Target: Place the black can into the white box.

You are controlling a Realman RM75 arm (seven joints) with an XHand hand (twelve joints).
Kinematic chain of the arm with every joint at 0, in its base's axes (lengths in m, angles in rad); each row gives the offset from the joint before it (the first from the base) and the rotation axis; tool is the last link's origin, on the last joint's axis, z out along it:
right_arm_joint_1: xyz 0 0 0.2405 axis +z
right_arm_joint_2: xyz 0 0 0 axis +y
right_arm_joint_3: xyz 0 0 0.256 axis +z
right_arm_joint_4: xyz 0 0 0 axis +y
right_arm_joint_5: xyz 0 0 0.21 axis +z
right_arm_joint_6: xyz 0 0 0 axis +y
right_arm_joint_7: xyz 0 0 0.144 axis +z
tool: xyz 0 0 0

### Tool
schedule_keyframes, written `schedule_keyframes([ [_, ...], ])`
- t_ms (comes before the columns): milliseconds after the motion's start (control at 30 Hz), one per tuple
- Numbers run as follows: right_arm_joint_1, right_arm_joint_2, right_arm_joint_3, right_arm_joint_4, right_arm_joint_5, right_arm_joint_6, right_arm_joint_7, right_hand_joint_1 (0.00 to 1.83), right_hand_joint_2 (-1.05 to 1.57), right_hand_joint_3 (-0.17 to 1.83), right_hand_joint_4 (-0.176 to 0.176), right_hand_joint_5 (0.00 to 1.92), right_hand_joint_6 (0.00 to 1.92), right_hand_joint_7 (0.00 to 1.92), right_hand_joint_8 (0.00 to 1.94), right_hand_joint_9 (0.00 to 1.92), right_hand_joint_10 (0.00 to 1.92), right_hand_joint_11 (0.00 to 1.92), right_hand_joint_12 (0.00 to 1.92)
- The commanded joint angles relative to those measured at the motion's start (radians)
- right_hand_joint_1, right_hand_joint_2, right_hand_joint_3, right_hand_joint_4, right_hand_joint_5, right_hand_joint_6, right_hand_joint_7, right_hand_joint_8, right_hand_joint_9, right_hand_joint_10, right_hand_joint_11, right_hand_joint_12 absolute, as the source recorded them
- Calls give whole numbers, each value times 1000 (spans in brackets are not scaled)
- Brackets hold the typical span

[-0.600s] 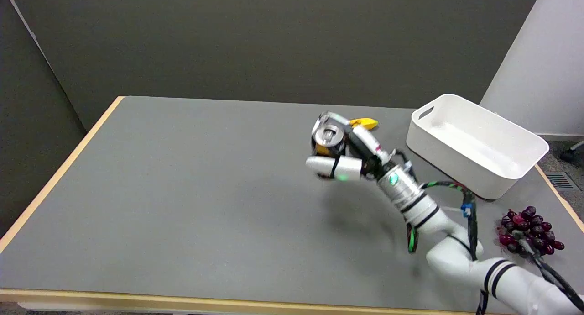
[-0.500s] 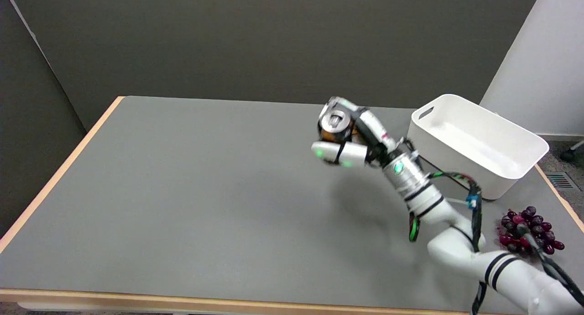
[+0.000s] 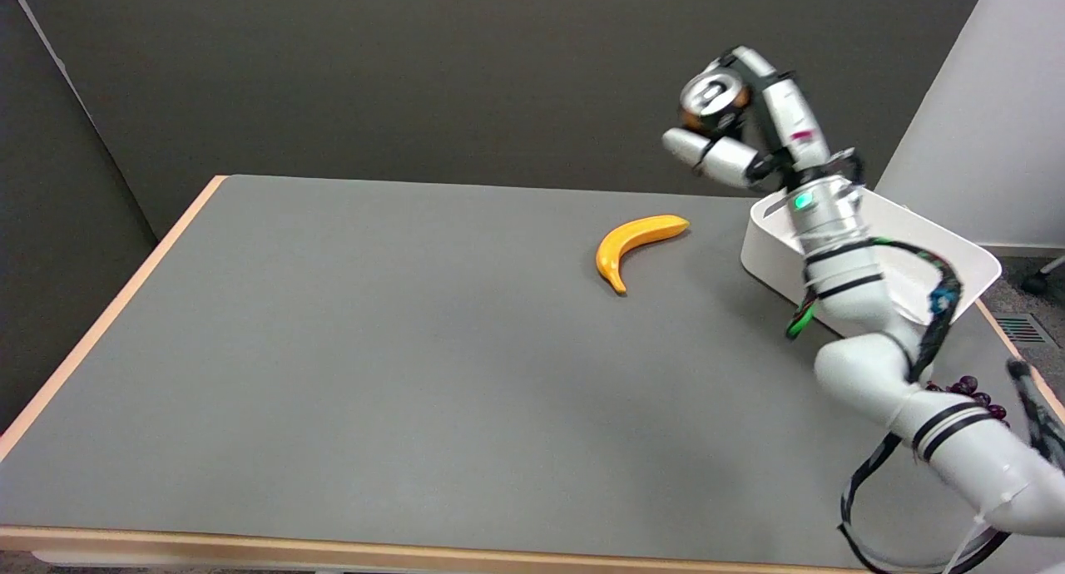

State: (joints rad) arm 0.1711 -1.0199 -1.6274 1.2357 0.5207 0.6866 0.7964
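The black can (image 3: 714,98) was held aloft, gripped by the fingers (image 3: 707,151) of the right hand (image 3: 745,121), near the left end of the white box (image 3: 969,262) and well above the counter (image 3: 374,349). If released too soon, it could be dropped outside the rim.

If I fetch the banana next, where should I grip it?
Grip the banana across its thick middle, coming straight down from above. It lies flat on the table, curving from lower left to upper right, with bare surface on both sides.
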Motion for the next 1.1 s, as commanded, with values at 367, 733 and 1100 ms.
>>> schedule_keyframes([
  [367,-175,123,126,-42,649,34,-790,1173,1281,56,-176,465,1557,813,1475,744,1366,577,1857],
  [733,-154,119,39,-187,740,42,-790,1172,1285,51,-176,460,1558,812,1480,738,1369,558,1862],
  [1100,-155,124,25,-179,728,29,-780,680,731,927,-95,176,689,319,494,242,727,58,1138],
])
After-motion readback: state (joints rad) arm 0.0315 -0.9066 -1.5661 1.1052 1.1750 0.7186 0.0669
